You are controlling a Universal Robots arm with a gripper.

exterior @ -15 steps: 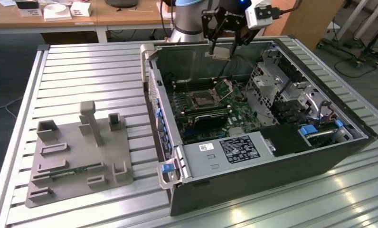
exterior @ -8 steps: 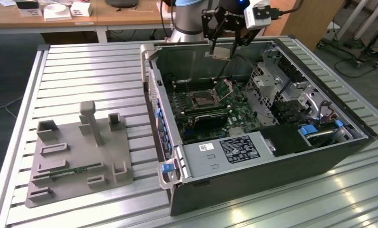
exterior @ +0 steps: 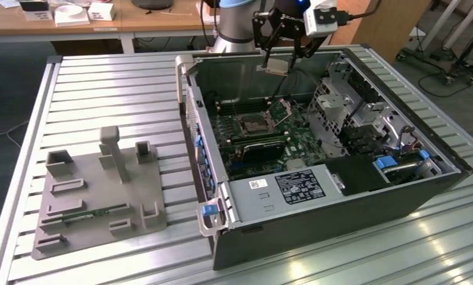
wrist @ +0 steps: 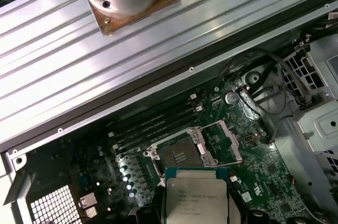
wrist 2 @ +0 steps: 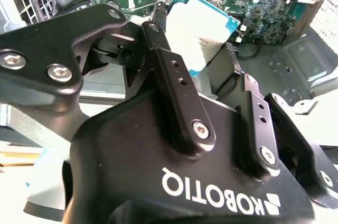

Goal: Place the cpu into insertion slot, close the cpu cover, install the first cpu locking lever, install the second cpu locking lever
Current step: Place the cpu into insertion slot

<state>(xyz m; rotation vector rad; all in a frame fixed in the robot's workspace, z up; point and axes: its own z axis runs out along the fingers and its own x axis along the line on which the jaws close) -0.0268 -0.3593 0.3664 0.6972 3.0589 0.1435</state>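
The cpu (wrist: 196, 196) sits clamped between the jaws of the gripper (wrist: 196, 214). Beyond the jaws lies the open insertion slot (wrist: 179, 156), its cpu cover (wrist: 224, 138) raised alongside.

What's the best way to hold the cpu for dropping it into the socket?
By two opposite edges, coming from above. The cpu is a thin flat square with its metal top facing up, and the gripper pinches it across the sides that way.
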